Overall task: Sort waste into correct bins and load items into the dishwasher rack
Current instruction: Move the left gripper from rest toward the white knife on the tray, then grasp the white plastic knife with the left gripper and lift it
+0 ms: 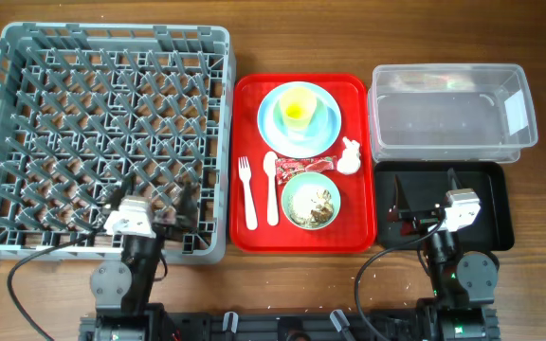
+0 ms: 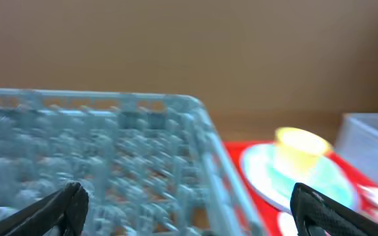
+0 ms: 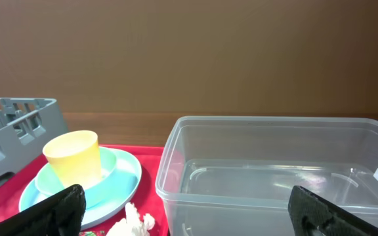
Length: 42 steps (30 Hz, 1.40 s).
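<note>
The left gripper (image 1: pixel 157 192) hangs over the near right corner of the dishwasher rack (image 1: pixel 112 38), its jaws spread wide and holding nothing; from the left wrist view the two black fingertips (image 2: pixel 71 200) stand far apart at the bottom edge. The right gripper (image 1: pixel 427 189) hangs over the black tray (image 1: pixel 496 204), likewise spread wide with nothing between its jaws. The grey-blue rack sits at the left of the wooden table (image 1: pixel 538 284), and no dishes show among its pegs. Just to its right lies the red serving tray (image 1: pixel 358 237). At the tray's far end the yellow cup (image 1: pixel 299 109) stands upright on the pale blue plate (image 1: pixel 271 123). Nearer, the white fork (image 1: pixel 247 194) and spoon (image 1: pixel 271 189) lie side by side, handles toward the robot, left of the pale blue bowl (image 1: pixel 297 185), which holds the brown food scraps (image 1: pixel 313 204). The red snack wrapper (image 1: pixel 303 166) lies between plate and bowl, with the crumpled tissue (image 1: pixel 350 156) just to its right. The clear tub (image 1: pixel 444 68), with its white label (image 1: pixel 516 109), stands beyond the black tray.
</note>
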### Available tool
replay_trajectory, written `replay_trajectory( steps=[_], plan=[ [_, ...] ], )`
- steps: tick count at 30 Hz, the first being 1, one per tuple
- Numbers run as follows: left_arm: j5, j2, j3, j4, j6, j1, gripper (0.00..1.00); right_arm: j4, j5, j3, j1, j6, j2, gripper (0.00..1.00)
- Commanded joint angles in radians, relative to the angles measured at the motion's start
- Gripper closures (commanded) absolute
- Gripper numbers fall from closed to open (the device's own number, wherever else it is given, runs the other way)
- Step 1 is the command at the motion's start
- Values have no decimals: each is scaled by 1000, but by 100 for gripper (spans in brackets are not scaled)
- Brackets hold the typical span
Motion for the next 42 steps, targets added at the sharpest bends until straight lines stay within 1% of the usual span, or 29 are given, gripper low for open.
replay_trajectory(
  steps=[1,3,4,6,8,9,11,12,14,16,17,18,19,20,21,23,25,27,28,29,30,33,37,40,42],
  plan=[
    [190,-3,123,-94,-154,-4,0,2,-15,-1,-5,13,-3,0],
    [259,30,236,-141,-166,-4,0,2,-15,-1,-5,12,-3,0],
    [294,79,337,-197,-166,-4,0,2,-15,-1,-5,13,-3,0],
    [362,223,544,-364,-161,-4,0,2,-15,-1,-5,13,-3,0],
    [469,418,752,-573,-161,-4,0,2,-15,-1,-5,12,-3,0],
    [532,566,893,-715,-161,-4,0,2,-15,-1,-5,13,-3,0],
    [570,763,1075,-888,-163,-4,0,2,-15,-1,-5,13,-3,0],
    [608,833,1128,-923,-166,-4,0,2,-15,-1,-5,12,-3,0],
    [726,952,1172,-926,-166,-4,0,2,-15,-1,-5,13,-3,0],
    [735,1036,1172,-927,-174,-4,0,2,-15,-1,-5,12,-3,0],
    [754,1072,1172,-951,-174,-7,20,2,-15,-1,-5,13,-3,0],
    [754,1107,1172,-978,-173,-18,84,2,-15,-1,-5,13,-3,0],
    [748,1144,1172,-1015,-174,-38,96,2,-15,-1,-5,13,-3,0],
    [728,1162,1172,-1038,-174,-55,96,2,-15,-1,-5,13,-3,0],
    [652,1186,1170,-1064,-201,-89,96,2,-15,-1,-5,13,-3,0],
    [355,1229,1170,-1088,-365,-211,96,2,-15,-1,-5,12,-3,0],
    [103,1266,1169,-1077,-505,-375,96,2,-15,-1,-5,13,-3,0],
    [-107,1318,1169,-1051,-607,-519,96,2,-15,-1,-5,13,-3,0],
    [-190,1352,1169,-1036,-655,-573,96,2,-15,-1,-5,12,-3,0],
    [-238,1378,1169,-1026,-687,-604,95,2,-15,-1,-5,13,-3,0],
    [-278,1426,1169,-1001,-698,-637,91,2,-15,-1,-5,13,-3,0],
    [-279,1571,1169,-940,-701,-674,81,2,-15,-1,-5,12,-3,0],
    [-273,1733,1169,-911,-701,-674,79,2,-15,-1,-5,12,-3,0],
    [-239,1760,1169,-877,-701,-674,78,2,-15,-1,-5,12,-3,0],
    [-230,1760,1169,-827,-700,-674,79,2,-15,-1,-5,13,-3,0]
  ],
)
